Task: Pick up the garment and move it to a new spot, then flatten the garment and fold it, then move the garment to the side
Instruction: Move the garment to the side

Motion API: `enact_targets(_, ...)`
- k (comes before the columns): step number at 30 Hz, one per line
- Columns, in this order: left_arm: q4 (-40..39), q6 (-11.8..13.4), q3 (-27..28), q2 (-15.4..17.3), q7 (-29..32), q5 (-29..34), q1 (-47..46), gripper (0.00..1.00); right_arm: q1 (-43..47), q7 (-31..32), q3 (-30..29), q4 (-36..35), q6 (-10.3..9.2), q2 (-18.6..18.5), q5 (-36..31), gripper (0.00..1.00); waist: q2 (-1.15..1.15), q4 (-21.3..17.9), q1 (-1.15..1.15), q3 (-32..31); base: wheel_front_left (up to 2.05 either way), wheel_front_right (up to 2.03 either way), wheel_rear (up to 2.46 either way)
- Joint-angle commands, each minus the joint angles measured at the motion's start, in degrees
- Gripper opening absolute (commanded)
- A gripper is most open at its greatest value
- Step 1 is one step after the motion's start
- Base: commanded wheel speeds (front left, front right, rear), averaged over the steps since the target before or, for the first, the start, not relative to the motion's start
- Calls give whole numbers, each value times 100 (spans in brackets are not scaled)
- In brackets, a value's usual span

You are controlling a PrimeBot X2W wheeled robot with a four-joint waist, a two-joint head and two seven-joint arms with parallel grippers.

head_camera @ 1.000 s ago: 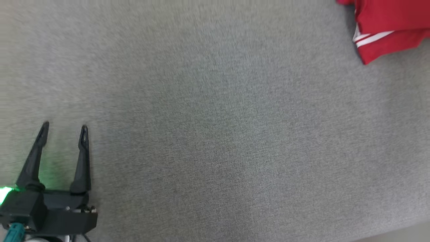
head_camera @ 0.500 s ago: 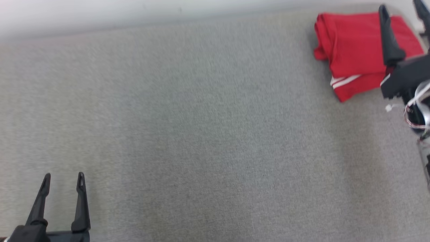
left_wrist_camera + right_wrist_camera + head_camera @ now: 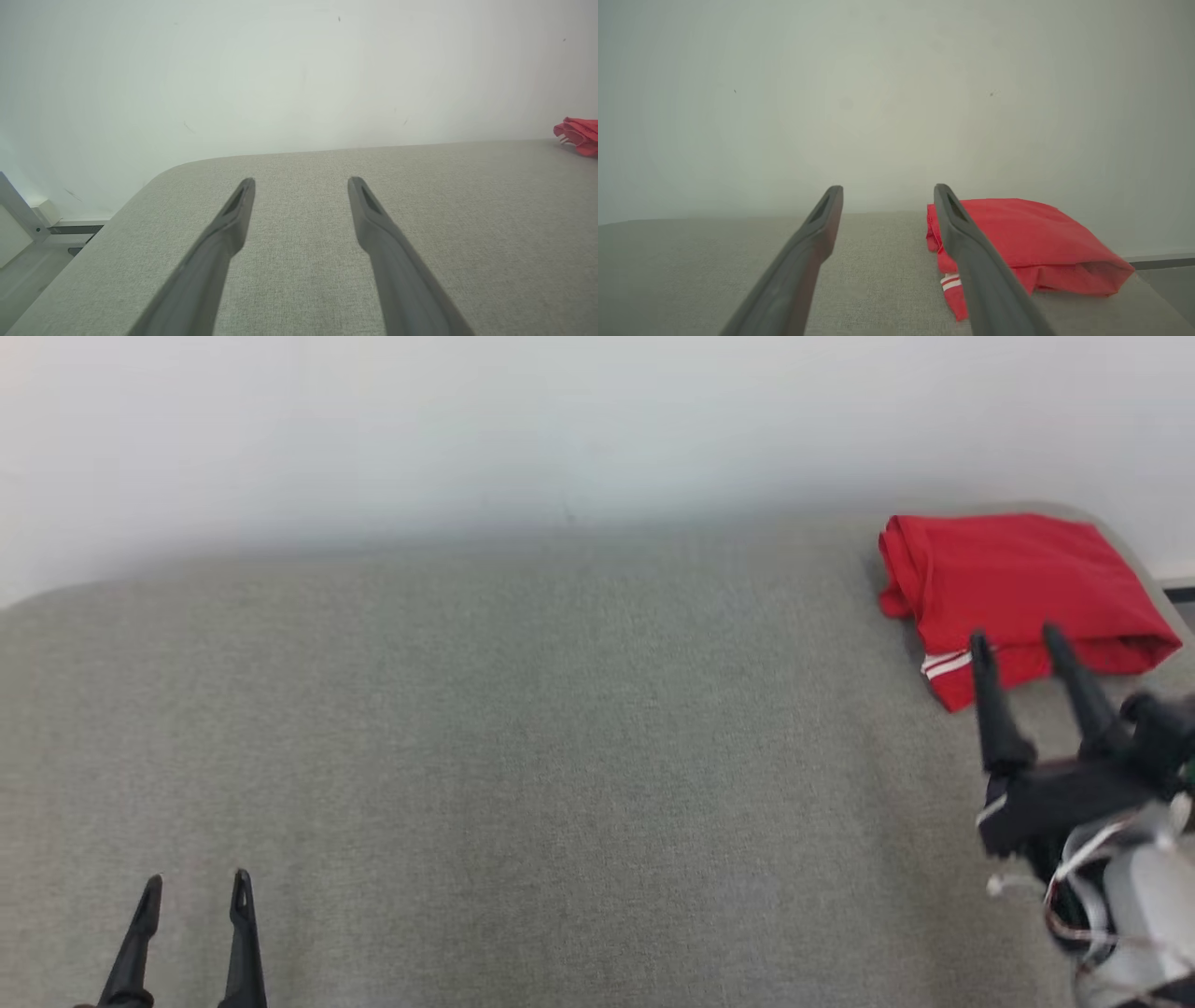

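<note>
Red soft garment [image 3: 1018, 569], folded into a thick rectangle, lies at two o'clock on the grey woven tabletop [image 3: 560, 756], right gripper [image 3: 1016, 635] wide and empty near it, left gripper [image 3: 197, 877] wide at seven o'clock.

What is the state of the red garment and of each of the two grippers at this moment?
red garment: folded, lying at the far right corner of the grey surface, not held.
left gripper: jaws open, empty, over the bare near-left part of the surface.
right gripper: jaws open, empty, at the garment's near edge; contact cannot be told.
</note>
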Motion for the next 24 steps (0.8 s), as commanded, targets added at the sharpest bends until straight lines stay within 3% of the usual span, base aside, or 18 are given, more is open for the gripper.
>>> enact_targets(1,20,4,-2,-15,-32,-24,75,100,187,-40,-50,-67,-15,109,-43,100,1,126,2,-216,0,0,0)
enact_targets(7,123,22,-23,-13,-47,-69,149,100,1433,17,-547,-918,-15,1094,-606,100,1,186,2,-392,0,0,0)
enact_targets(12,177,62,-28,-30,-45,-89,185,100,1994,103,-574,-1431,-15,1527,-886,100,1,248,2,-486,0,0,0)
enact_targets(24,323,104,-83,63,4,-36,222,100,2686,213,-587,-1811,-15,1911,-1263,100,1,446,2,-756,0,0,0)
